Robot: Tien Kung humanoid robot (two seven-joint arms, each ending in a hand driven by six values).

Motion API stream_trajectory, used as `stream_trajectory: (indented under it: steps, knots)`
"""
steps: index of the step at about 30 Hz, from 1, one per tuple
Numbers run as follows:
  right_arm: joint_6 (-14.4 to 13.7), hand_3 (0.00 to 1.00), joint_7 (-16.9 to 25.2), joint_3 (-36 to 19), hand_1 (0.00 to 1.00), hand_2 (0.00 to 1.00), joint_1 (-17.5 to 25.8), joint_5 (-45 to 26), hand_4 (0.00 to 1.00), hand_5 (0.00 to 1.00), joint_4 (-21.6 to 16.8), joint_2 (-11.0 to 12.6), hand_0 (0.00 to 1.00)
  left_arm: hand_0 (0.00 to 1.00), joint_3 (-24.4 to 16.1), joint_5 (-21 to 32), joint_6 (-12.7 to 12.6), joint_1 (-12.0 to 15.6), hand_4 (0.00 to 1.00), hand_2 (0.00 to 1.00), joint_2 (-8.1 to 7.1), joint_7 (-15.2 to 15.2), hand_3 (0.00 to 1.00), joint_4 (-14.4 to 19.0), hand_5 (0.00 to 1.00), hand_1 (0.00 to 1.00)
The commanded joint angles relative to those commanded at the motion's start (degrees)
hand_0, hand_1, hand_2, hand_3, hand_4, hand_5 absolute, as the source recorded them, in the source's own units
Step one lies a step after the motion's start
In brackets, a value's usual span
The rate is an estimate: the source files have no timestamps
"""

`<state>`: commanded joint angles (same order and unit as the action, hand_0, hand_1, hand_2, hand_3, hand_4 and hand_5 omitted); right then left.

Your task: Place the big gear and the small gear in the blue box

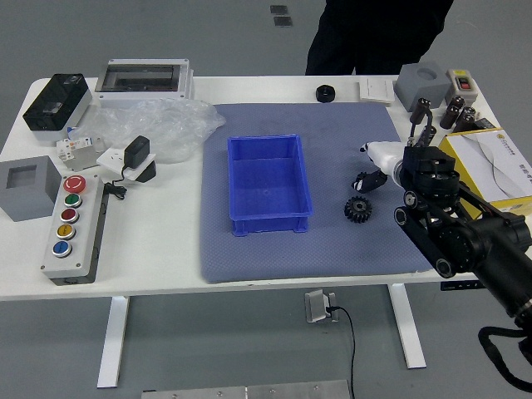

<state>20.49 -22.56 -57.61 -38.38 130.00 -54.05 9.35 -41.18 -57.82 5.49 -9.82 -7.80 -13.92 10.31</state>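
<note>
Right hand (389,163) open, fingers parted, palm side toward blue box (268,184), which sits well to hand's left. Small gear (358,182) right at lower black fingertip, mostly hidden by it. Big gear (358,209) near hand, between it and near edge of white desk (158,258). Black round part (325,93) beyond hand, toward far edge. Person (374,33) in black farther beyond.

The box (270,225) was deep blue, the mat (241,259) slate blue, the big gear (358,209) black and the table (158,249) white; the pale control panel (60,264) bore red, green, yellow and blue buttons (74,184).
</note>
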Motion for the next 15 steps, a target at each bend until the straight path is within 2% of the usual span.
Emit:
stream_trajectory:
  steps: [1,2,13,14,15]
  knots:
    - [0.0,0.850,0.0,0.1,0.676,0.747,0.0,0.0,0.724,0.430,0.1,0.0,0.741,0.804,0.0,0.0,0.0,0.0,0.467,0.770,0.00,0.0,0.706,0.0,0.176,0.778]
    - [-0.1,0.808,0.0,0.1,0.644,0.704,0.1,0.0,0.714,0.428,0.1,0.0,0.716,0.803,0.0,0.0,0.0,0.0,0.466,0.770,0.01,0.0,0.706,0.0,0.176,0.777]
    - [-0.2,0.777,0.2,0.4,0.639,0.697,0.3,0.0,0.708,0.427,1.0,-0.1,0.707,0.804,0.2,0.0,0.0,0.0,0.466,0.770,0.04,0.0,0.706,0.0,0.176,0.777]
    - [-0.3,0.725,0.2,0.4,0.624,0.680,0.3,0.0,0.688,0.417,1.1,-0.1,0.689,0.803,0.2,0.0,0.0,0.0,0.466,0.770,0.04,0.0,0.706,0.0,0.176,0.777]
    - [-0.3,0.725,0.2,0.5,0.624,0.680,0.4,0.0,0.688,0.417,1.2,-0.2,0.689,0.803,0.2,0.0,0.0,0.0,0.466,0.770,0.04,0.0,0.706,0.0,0.176,0.777]
